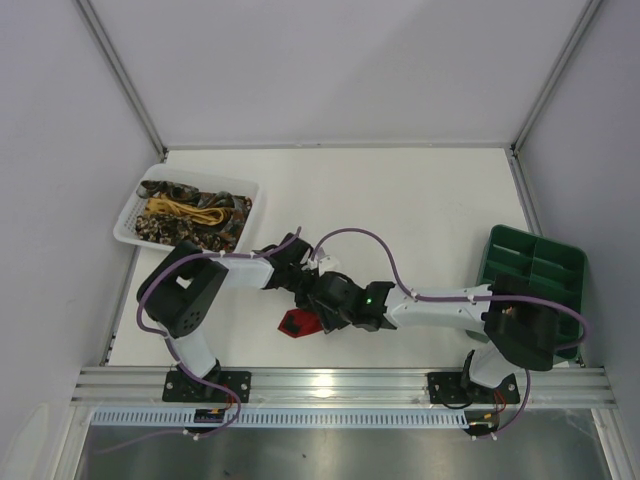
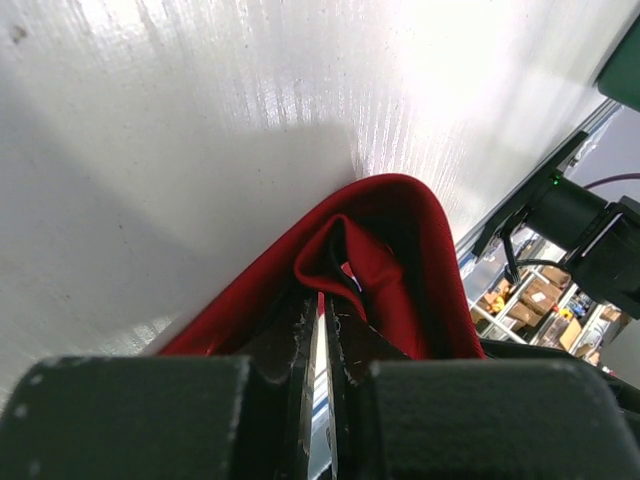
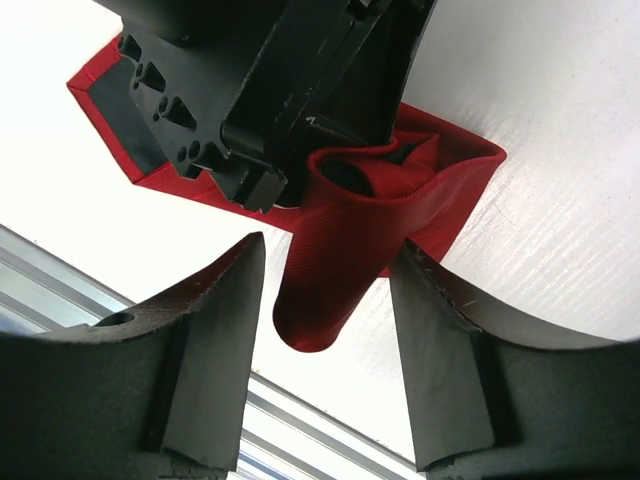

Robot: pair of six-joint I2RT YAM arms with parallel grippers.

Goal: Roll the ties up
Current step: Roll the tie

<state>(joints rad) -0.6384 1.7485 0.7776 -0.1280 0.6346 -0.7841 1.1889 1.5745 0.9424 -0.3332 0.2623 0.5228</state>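
Note:
The red tie (image 1: 295, 323) lies near the table's front centre, mostly hidden under both arms. My left gripper (image 1: 300, 283) is shut on a fold of the red tie (image 2: 372, 262), its jaws nearly touching with the cloth pinched at the tips (image 2: 325, 300). My right gripper (image 1: 330, 300) is open, its two fingers (image 3: 215, 330) standing either side of a hanging loop of the red tie (image 3: 335, 270). The left gripper's dark body shows above that loop in the right wrist view. The tie's pointed dark-backed end (image 3: 110, 100) lies flat on the table.
A white mesh basket (image 1: 130, 228) at the back left holds brown-gold patterned and yellow ties (image 1: 190, 212). A green compartment tray (image 1: 535, 275) stands at the right. The table's aluminium front rail (image 1: 340, 382) runs close in front of the grippers.

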